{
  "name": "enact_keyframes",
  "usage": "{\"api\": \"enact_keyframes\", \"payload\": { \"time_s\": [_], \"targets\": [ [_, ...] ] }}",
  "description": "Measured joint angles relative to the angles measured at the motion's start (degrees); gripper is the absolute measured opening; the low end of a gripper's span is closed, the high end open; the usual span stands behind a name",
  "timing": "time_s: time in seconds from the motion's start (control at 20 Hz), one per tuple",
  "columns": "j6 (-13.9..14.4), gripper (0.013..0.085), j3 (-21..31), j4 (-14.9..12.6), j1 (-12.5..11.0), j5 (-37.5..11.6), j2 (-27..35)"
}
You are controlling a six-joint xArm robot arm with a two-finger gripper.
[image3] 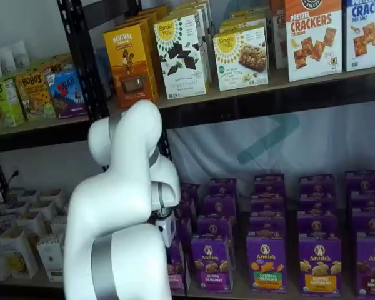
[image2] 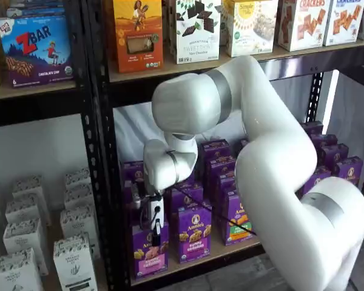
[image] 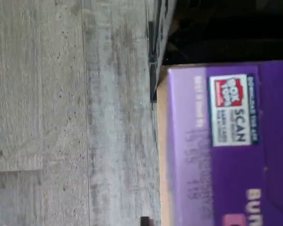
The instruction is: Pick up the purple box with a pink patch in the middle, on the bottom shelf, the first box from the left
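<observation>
Your purple box [image2: 149,250] stands upright at the front edge of the bottom shelf [image2: 200,259], at that surface's left front corner, hard by the black rack post [image2: 97,151]. Long axis vertical; printed face with the pink panel turned outward toward the cameras. Just to its right stands a purple carton with a purple label panel [image2: 192,233], and beyond that one with a green-and-orange panel [image2: 236,218].

The tool [image2: 157,233] hangs at the top of the purple box: white body above, black fingers reaching down over the upper front of the carton. You see the fingers only partly and no gap shows, so I cannot tell whether they are closed on the box or merely against it. In a shelf view the arm [image3: 122,206] covers most of the box; only a strip of it [image3: 176,272] shows at the arm's right side.

In the wrist view the box top [image: 226,146] fills one side of the frame, turned sideways, with a white and red scan label [image: 232,109] on it. Grey plank floor [image: 70,113] lies beside it.
</observation>
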Motion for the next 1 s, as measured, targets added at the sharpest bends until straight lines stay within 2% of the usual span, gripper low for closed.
{"api": "enact_keyframes", "payload": {
  "time_s": [0.05, 0.1, 0.5, 0.6, 0.65, 0.8, 1.0],
  "targets": [
    [0.06, 0.0530, 0.02, -0.03, 0.04, -0.03, 0.01],
    [0.11, 0.0490, 0.05, -0.03, 0.08, -0.11, 0.02],
    [0.85, 0.0490, 0.53, -0.52, 0.45, -2.13, 0.25],
    [0.98, 0.0410, 0.47, -0.56, 0.53, -2.29, 0.34],
    [1.05, 0.0410, 0.42, -0.60, 0.57, -2.29, 0.39],
    [1.24, 0.0330, 0.31, -0.69, 0.68, -2.41, 0.53],
    [1.73, 0.0330, 0.05, -1.15, 0.75, -2.25, 0.70]
  ]
}}
